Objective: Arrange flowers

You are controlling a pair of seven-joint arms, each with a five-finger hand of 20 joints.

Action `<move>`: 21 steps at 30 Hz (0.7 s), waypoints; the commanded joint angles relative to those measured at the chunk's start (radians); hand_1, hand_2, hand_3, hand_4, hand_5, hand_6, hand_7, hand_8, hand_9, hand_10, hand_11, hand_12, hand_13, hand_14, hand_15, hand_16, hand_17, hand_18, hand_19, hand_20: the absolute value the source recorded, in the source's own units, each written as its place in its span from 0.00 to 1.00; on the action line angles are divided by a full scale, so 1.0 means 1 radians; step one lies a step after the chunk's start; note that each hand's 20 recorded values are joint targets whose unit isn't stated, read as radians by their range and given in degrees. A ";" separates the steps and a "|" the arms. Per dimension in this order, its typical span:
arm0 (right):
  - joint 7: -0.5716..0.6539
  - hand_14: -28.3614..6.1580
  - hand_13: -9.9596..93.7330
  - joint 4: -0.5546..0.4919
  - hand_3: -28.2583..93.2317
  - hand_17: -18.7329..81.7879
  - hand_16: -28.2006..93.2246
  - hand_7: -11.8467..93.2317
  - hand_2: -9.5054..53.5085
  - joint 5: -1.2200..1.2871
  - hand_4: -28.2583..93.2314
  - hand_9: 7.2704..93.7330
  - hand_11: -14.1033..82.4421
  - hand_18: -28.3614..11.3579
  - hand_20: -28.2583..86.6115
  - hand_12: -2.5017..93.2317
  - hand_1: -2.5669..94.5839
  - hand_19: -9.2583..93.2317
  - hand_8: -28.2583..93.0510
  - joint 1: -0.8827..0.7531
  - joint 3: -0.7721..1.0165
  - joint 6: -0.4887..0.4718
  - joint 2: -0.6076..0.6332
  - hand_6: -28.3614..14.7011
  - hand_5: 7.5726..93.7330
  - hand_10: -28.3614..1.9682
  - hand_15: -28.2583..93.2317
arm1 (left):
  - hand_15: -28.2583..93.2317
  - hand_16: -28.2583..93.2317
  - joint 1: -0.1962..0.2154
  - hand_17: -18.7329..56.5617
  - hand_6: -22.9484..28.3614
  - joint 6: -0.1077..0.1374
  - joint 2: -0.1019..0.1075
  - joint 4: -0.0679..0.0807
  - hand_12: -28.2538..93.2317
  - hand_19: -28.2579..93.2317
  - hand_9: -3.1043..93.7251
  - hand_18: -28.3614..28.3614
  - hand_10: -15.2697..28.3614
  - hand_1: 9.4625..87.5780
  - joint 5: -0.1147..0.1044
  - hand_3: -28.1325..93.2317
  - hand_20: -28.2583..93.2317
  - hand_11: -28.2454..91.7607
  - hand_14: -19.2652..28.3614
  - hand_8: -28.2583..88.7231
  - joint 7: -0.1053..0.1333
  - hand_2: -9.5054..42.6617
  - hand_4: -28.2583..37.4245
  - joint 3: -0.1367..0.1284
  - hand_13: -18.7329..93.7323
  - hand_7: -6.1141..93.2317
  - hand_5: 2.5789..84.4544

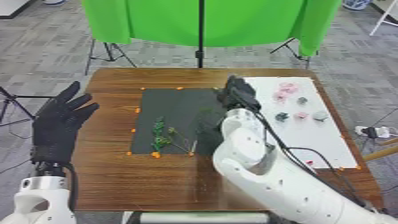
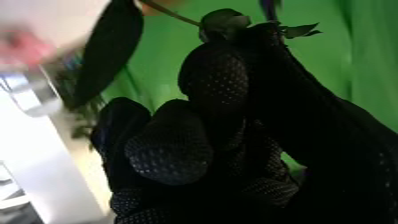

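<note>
Inspecting head view, right hand [image 1: 240,95]: over the dark mat's [image 1: 178,105] far right corner, hiding it; contents of grasp not discernible.
Green sprigs [image 1: 159,127], head view: lying on the mat, long axis roughly near-to-far.
Left hand [image 1: 60,122], head view: released, fingers straight, beside the table [image 1: 111,107].
Leafy stem [image 2: 169,13], right wrist view: pinched at the right hand's fingertips, slanting to the picture's edge, there cut off; bloom end cannot be told.
Pink shape [image 2: 27,47], right wrist view: blurred.

Colours and patterns noted
Cloth [image 1: 160,25] at twelve o'clock was plain green; table [image 1: 111,185], grained brown; mat [image 1: 169,104], dark grey; board [image 1: 324,142] at three, white; flowers [image 1: 288,88] at two, pink.
</note>
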 commanded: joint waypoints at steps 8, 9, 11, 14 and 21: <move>0.019 0.54 0.90 -0.006 0.87 0.72 0.39 0.33 0.00 0.095 0.03 0.90 0.71 0.17 0.73 0.32 0.56 1.00 0.33 -0.137 0.056 -0.174 -0.015 0.57 1.00 0.48 0.87 | 0.66 0.17 0.005 0.12 0.58 -0.007 -0.019 0.004 0.33 0.67 0.37 0.95 0.76 0.14 0.004 0.87 0.34 0.44 0.91 0.15 -0.023 0.32 0.00 0.003 0.37 0.20 0.40; 0.022 0.53 0.90 -0.008 0.86 0.72 0.39 0.33 0.00 0.107 0.03 0.90 0.72 0.17 0.73 0.31 0.56 1.00 0.33 -0.137 0.056 -0.183 -0.012 0.57 1.00 0.48 0.87 | 0.66 0.17 0.002 0.12 0.58 -0.010 -0.020 0.004 0.33 0.67 0.37 0.95 0.76 0.14 0.004 0.87 0.34 0.44 0.92 0.15 -0.025 0.32 0.00 0.005 0.37 0.20 0.41; 0.020 0.52 0.90 -0.007 0.84 0.72 0.38 0.32 0.00 0.114 0.04 0.89 0.74 0.16 0.73 0.28 0.57 1.00 0.33 -0.141 0.060 -0.184 -0.011 0.58 1.00 0.47 0.87 | 0.66 0.17 0.001 0.12 0.58 -0.011 -0.021 0.004 0.33 0.67 0.37 0.95 0.75 0.14 0.008 0.87 0.34 0.44 0.92 0.15 -0.024 0.32 0.00 0.004 0.37 0.20 0.40; 0.018 0.51 0.90 -0.008 0.83 0.71 0.38 0.31 0.00 0.119 0.04 0.89 0.75 0.15 0.73 0.27 0.57 1.00 0.32 -0.145 0.063 -0.177 -0.009 0.59 1.00 0.47 0.87 | 0.66 0.17 0.004 0.12 0.58 -0.006 -0.020 0.002 0.32 0.67 0.37 0.95 0.76 0.14 0.006 0.87 0.34 0.44 0.92 0.15 -0.024 0.32 0.00 0.007 0.37 0.20 0.40; 0.026 0.51 0.90 0.005 0.82 0.71 0.38 0.30 0.00 0.102 0.04 0.89 0.75 0.14 0.73 0.26 0.55 1.00 0.31 -0.156 0.061 -0.173 -0.023 0.61 1.00 0.48 0.87 | 0.66 0.17 -0.002 0.12 0.58 -0.021 -0.035 0.004 0.32 0.67 0.37 0.95 0.75 0.16 0.018 0.88 0.34 0.44 0.92 0.15 -0.047 0.31 0.00 0.004 0.37 0.20 0.41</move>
